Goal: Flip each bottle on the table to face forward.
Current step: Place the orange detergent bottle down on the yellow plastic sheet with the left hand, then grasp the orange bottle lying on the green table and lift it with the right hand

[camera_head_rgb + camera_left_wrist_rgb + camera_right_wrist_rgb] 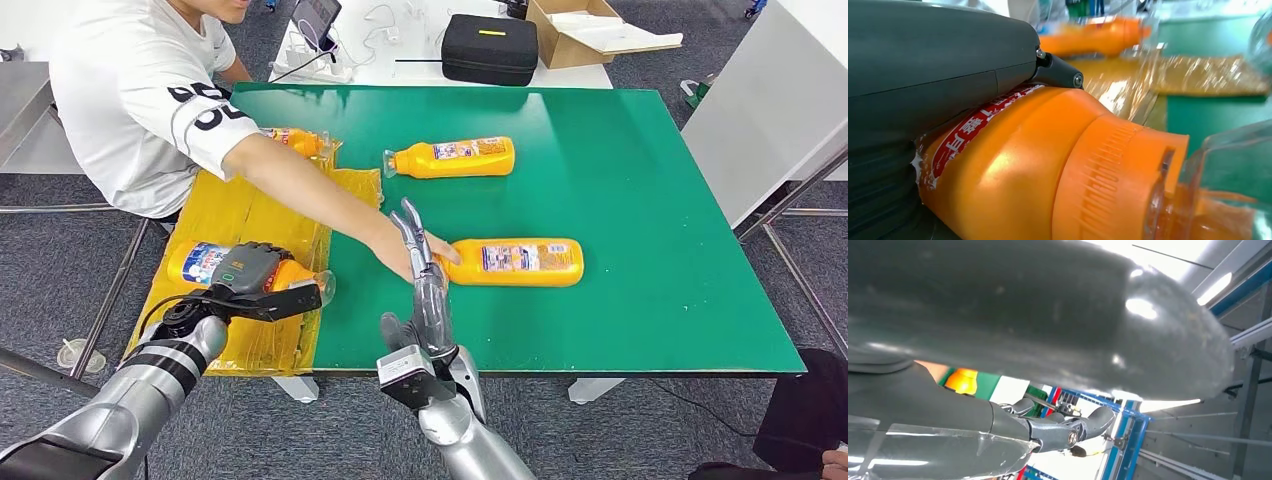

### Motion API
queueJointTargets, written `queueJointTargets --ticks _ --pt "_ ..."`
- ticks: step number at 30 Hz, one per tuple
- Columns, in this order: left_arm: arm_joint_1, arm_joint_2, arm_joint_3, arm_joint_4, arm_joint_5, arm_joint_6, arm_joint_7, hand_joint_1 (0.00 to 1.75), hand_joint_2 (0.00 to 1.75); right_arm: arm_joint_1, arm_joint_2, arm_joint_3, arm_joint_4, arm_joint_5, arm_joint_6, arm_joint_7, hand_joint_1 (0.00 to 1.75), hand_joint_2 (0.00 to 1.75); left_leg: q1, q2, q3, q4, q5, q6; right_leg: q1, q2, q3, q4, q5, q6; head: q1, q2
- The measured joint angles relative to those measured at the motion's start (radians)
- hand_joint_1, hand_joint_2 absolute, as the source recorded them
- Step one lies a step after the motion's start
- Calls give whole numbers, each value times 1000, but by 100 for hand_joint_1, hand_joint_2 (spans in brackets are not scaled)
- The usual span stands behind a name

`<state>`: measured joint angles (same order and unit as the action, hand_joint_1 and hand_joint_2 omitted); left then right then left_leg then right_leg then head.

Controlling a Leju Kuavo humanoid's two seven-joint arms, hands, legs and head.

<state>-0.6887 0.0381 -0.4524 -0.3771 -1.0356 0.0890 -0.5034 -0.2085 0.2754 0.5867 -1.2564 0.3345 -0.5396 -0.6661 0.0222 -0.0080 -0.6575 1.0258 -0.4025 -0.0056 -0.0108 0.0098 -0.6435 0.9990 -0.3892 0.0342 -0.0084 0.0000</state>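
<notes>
Gripping an orange bottle over the yellow plastic sheet at the counter's near left, the left hand wraps its body. The right hand, fingers straight and close together, holds nothing beside a person's hand on a second bottle. Two more bottles lie farther back.

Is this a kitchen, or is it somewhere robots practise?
Probably a robot practice lab, not a kitchen. A green table holds orange bottles laid out for flipping, a person leans in to set one down, and a white desk behind has cables and a black equipment case.
</notes>
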Motion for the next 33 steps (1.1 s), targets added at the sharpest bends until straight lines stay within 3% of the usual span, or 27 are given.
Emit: queueJointTargets --ticks 2,3,6,7,11,13,15,17,27,33 --pt "-1 5 0 7 7 -22 5 175 175 0 0 3 4 0 6 0 0 0 0 0 0 0 0 0 0 0 0 0 0 0 0 0" --pt "-3 8 0 9 12 -31 8 154 175 0 0 5 6 0 10 0 0 0 0 0 0 0 0 0 0 0 0 0 0 0 0 0" --pt "-9 12 1 14 35 -64 11 47 175 0 1 12 14 -1 21 0 0 0 0 -1 0 0 0 0 0 0 0 0 0 0 0 0" --pt "-10 13 3 15 46 -76 9 31 175 0 2 14 17 -2 24 0 0 0 0 -1 0 0 0 0 0 0 0 0 0 0 0 0" --pt "-11 14 15 20 71 -104 4 31 175 0 2 18 27 -6 30 0 0 0 0 -1 0 0 0 0 0 0 1 0 0 0 0 0" --pt "-11 15 18 23 76 -107 3 16 175 0 2 18 31 -6 31 0 0 0 0 -1 1 0 0 0 0 0 1 0 0 0 0 0" --pt "-11 15 19 25 79 -110 2 0 87 -1 2 19 35 -6 31 0 0 0 0 -1 1 0 0 0 0 0 1 0 0 0 0 0" --pt "-11 15 21 26 85 -123 -3 0 0 -1 2 19 38 -7 35 0 0 0 0 -1 1 0 0 0 0 0 1 0 0 0 0 0" --pt "-9 19 71 27 199 -278 -113 0 0 -9 4 19 68 -24 50 -7 0 0 0 -2 3 0 0 0 0 -1 4 0 0 0 0 0" --pt "3 21 120 23 310 -323 -162 0 0 -15 4 15 85 -13 46 -8 0 0 0 -2 5 0 0 0 0 -1 6 0 0 0 0 0"
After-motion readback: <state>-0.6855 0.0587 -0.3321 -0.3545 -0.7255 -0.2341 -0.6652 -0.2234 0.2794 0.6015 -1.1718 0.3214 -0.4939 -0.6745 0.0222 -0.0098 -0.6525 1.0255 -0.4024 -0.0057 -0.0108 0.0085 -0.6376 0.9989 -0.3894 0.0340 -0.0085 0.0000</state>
